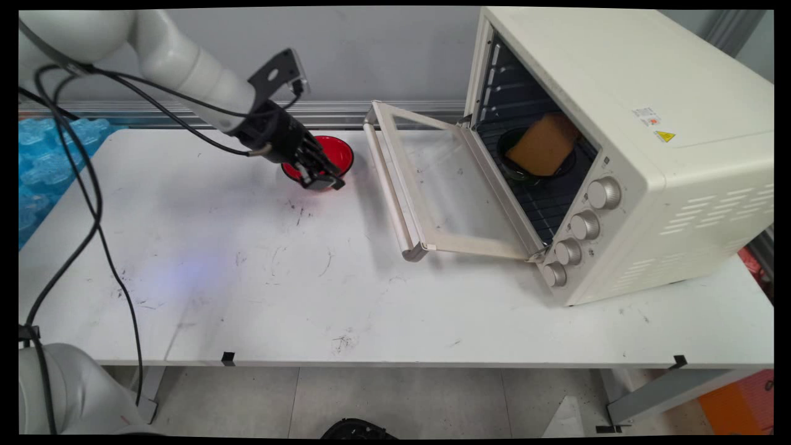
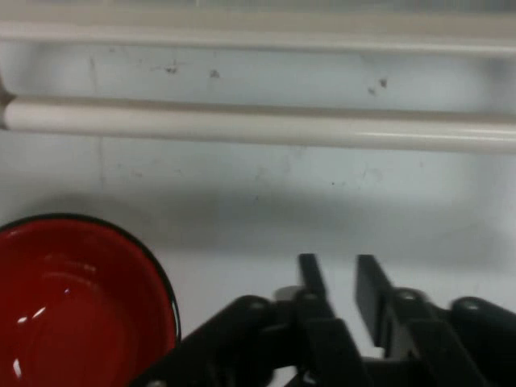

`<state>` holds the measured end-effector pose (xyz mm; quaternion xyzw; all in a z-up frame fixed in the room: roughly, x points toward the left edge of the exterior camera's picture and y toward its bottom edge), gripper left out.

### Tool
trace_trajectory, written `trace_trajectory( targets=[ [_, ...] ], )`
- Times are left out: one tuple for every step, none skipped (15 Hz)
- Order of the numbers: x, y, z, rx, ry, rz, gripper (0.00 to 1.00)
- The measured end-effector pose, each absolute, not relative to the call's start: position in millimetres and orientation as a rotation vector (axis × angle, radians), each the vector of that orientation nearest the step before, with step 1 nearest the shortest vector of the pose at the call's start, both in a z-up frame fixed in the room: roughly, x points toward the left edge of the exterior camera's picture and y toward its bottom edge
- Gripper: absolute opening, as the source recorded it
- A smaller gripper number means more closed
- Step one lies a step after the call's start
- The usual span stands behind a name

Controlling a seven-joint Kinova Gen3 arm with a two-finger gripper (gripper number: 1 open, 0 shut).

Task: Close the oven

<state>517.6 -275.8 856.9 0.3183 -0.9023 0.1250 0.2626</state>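
Observation:
My black gripper (image 1: 326,181) hangs low over the table at the near rim of a red bowl (image 1: 337,151). In the hand view the red bowl (image 2: 72,306) lies at the lower left, empty, just beside the gripper (image 2: 339,278). The two fingers stand close together with only a thin strip of table showing between them, and they hold nothing. Ahead of the hand runs the cream handle bar (image 2: 258,127) of the oven door.
A cream toaster oven (image 1: 618,123) stands at the right with its glass door (image 1: 445,185) folded down onto the table. On its rack sits a dark bowl (image 1: 510,167) with a brown slab (image 1: 544,145) in it. Blue bubble wrap (image 1: 43,161) lies off the left edge.

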Motion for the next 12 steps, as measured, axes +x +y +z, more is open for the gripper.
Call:
trace_trajectory(
  targets=[
    [516,-279,849,0.855,-2.433,0.338,0.0],
    [514,-281,840,0.852,-2.424,0.336,0.0],
    [513,-284,833,0.846,-2.413,0.335,0.0],
    [511,-287,826,0.837,-2.401,0.334,0.0],
    [509,-290,821,0.828,-2.389,0.335,0.0],
    [506,-293,816,0.815,-2.376,0.336,0.0],
    [505,-295,813,0.808,-2.369,0.337,0.0],
    [503,-297,809,0.799,-2.358,0.338,0.0],
    [501,-300,804,0.79,-2.347,0.338,0.0],
    [499,-302,800,0.783,-2.338,0.338,0.0],
    [498,-304,797,0.777,-2.331,0.338,0.0],
    [497,-305,794,0.772,-2.324,0.337,0.0]
  ],
)
